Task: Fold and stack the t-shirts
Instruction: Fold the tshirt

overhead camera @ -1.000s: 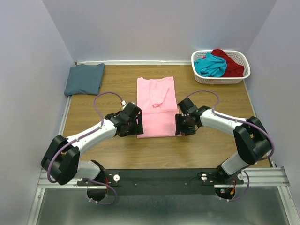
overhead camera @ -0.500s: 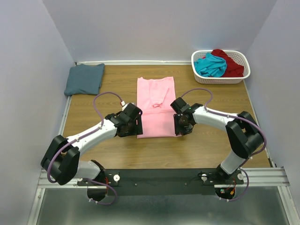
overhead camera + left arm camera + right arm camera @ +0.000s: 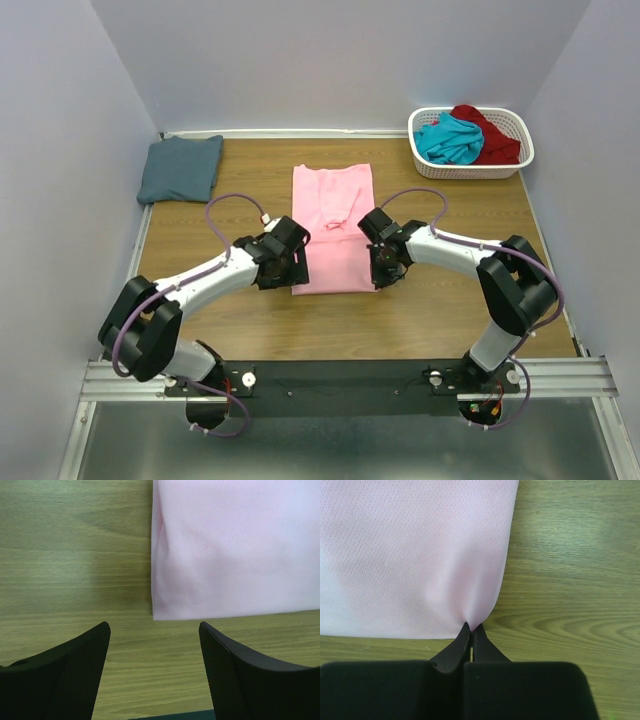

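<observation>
A light pink t-shirt [image 3: 332, 228] lies folded lengthwise in a long strip at the table's middle. My right gripper [image 3: 381, 277] is shut on its near right corner, the cloth [image 3: 415, 555] puckering into the closed fingertips [image 3: 465, 635]. My left gripper [image 3: 290, 276] stands open just short of the near left corner [image 3: 165, 611], with only bare wood between its fingers [image 3: 75, 665]. A slate blue-grey t-shirt [image 3: 181, 168] lies folded at the back left. Teal [image 3: 448, 138] and dark red [image 3: 492, 136] t-shirts lie crumpled in the basket.
The white slotted basket [image 3: 524, 158] stands at the back right corner. Walls close the table on three sides. The arms' mounting rail [image 3: 350, 378] runs along the near edge.
My right gripper slid left onto the pink t-shirt's near right corner and closed on it. My left gripper edged slightly toward the near left corner and stayed open.
</observation>
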